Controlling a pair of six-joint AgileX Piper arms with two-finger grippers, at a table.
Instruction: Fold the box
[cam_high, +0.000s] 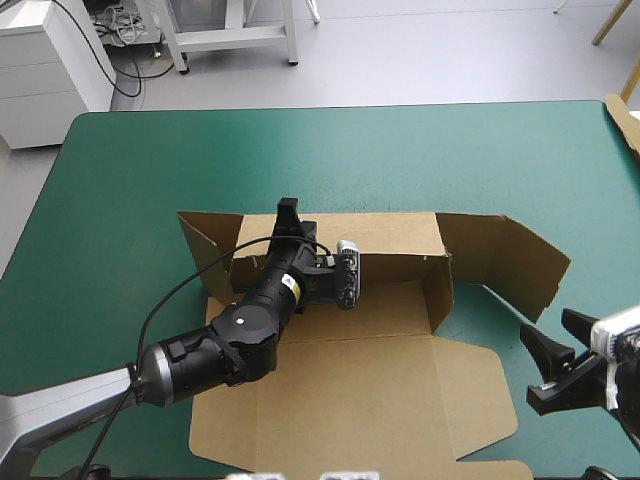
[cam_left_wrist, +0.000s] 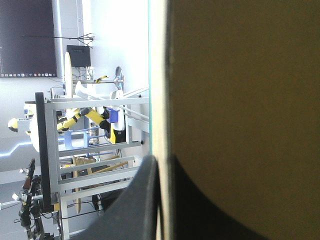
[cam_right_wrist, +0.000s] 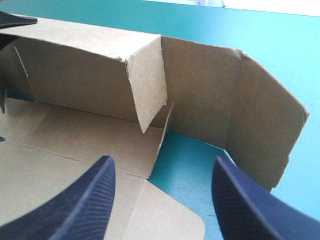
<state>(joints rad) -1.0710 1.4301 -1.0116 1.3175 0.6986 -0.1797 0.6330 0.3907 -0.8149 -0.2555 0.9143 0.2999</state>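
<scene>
The brown box (cam_high: 370, 380) lies in the middle of the table, its base and lid flat and its far wall standing. My left gripper (cam_high: 288, 212) reaches over the base to the top of that far wall. In the left wrist view it (cam_left_wrist: 162, 200) is shut on the wall's edge, with board (cam_left_wrist: 240, 100) filling the space beside one finger. An inner side flap (cam_right_wrist: 147, 85) stands at the wall's right end, and a long wing panel (cam_high: 510, 260) leans outward beyond it. My right gripper (cam_high: 550, 365) hovers open off the box's right side, its fingers (cam_right_wrist: 100, 200) spread toward that corner.
Bare teal-green cover (cam_high: 400, 150) stretches beyond the box to the far edge, and another strip of it lies on the left. A piece of tan board (cam_high: 625, 120) shows at the table's far right edge.
</scene>
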